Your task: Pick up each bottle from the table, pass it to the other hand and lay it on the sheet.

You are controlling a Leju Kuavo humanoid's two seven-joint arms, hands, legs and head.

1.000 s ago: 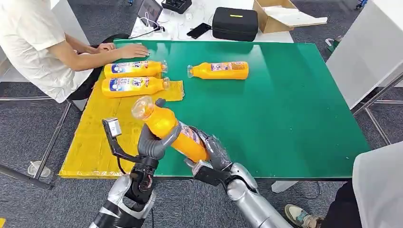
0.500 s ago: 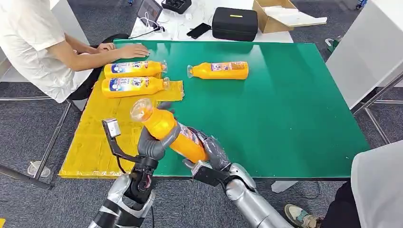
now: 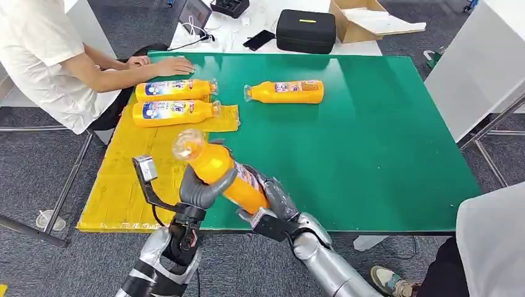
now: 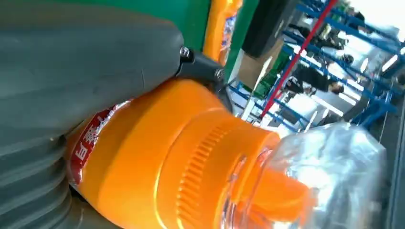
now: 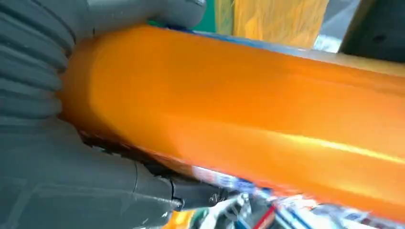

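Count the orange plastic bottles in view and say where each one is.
4: two orange plastic bottles lie on the yellow sheet, one on the green table, one held by both hands.

Held bottle [image 5: 248, 114] blurred — label unreadable.

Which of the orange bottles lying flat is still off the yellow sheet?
The lone bottle on the bare green table, right of the two bottles on the yellow sheet.
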